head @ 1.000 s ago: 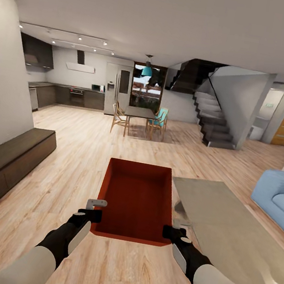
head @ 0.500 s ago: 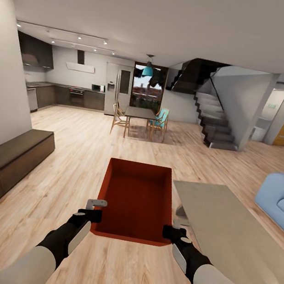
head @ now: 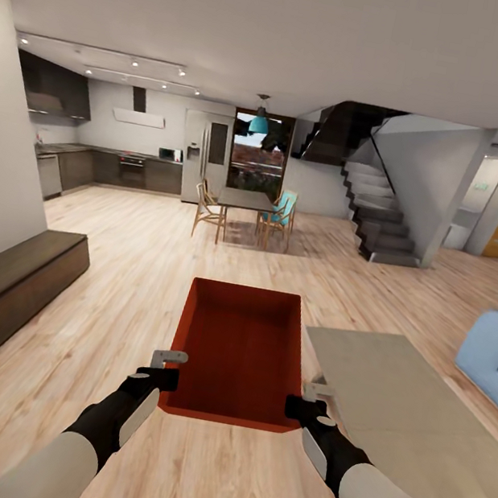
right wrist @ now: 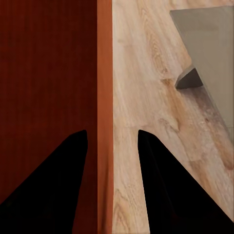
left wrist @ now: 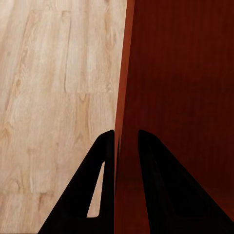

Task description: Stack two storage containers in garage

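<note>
You held one red-orange storage container (head: 239, 354) in front of you at 12 o'clock, up off the light wood floor (head: 148, 264) of the living room. It was a long box with smooth plain walls, an open top and a dark red inside. Your left gripper (head: 166, 367) pinched the box's left wall, and your right gripper (head: 306, 398) pinched its right wall, both near the end closest to you. The left wrist view showed what the head view could not: the thin orange rim (left wrist: 122, 92) sat between the two black fingers (left wrist: 100, 161), one finger inside the box and one outside, with a gap on the inside. In the right wrist view the wall (right wrist: 105, 97) also ran between the fingers (right wrist: 151, 161), but with a little gap at each side. The grey coffee table (head: 394, 397) was at 2 o'clock, just beside the box. A blue sofa (head: 497, 350) was farther off at 3 o'clock, and a dining table (head: 246, 198) with chairs stood far off at 12 o'clock.
</note>
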